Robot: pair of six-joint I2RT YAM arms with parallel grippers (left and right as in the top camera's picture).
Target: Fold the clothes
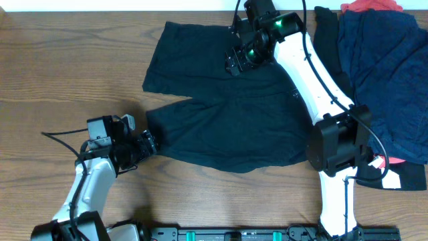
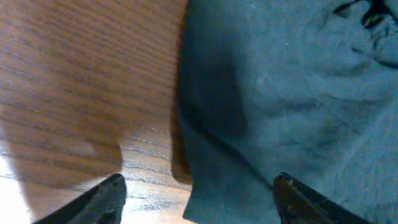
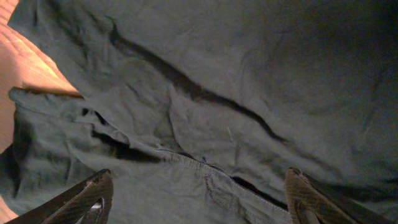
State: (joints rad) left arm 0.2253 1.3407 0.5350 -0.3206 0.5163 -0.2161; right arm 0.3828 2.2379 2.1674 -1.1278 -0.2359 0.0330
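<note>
Black shorts (image 1: 227, 107) lie spread flat on the wooden table, both legs pointing left. My left gripper (image 1: 148, 142) is open at the hem of the near leg; in the left wrist view the hem edge (image 2: 205, 186) lies between the open fingers (image 2: 199, 194) on the wood. My right gripper (image 1: 235, 62) is open over the far leg near the crotch; the right wrist view shows wrinkled black fabric and a seam (image 3: 205, 168) between its spread fingers (image 3: 199, 193). Neither gripper holds anything.
A pile of other garments sits at the right: navy blue fabric (image 1: 388, 73), a red piece (image 1: 371, 7) at the top and black fabric (image 1: 328, 33) beside it. A rail (image 1: 234, 234) runs along the front edge.
</note>
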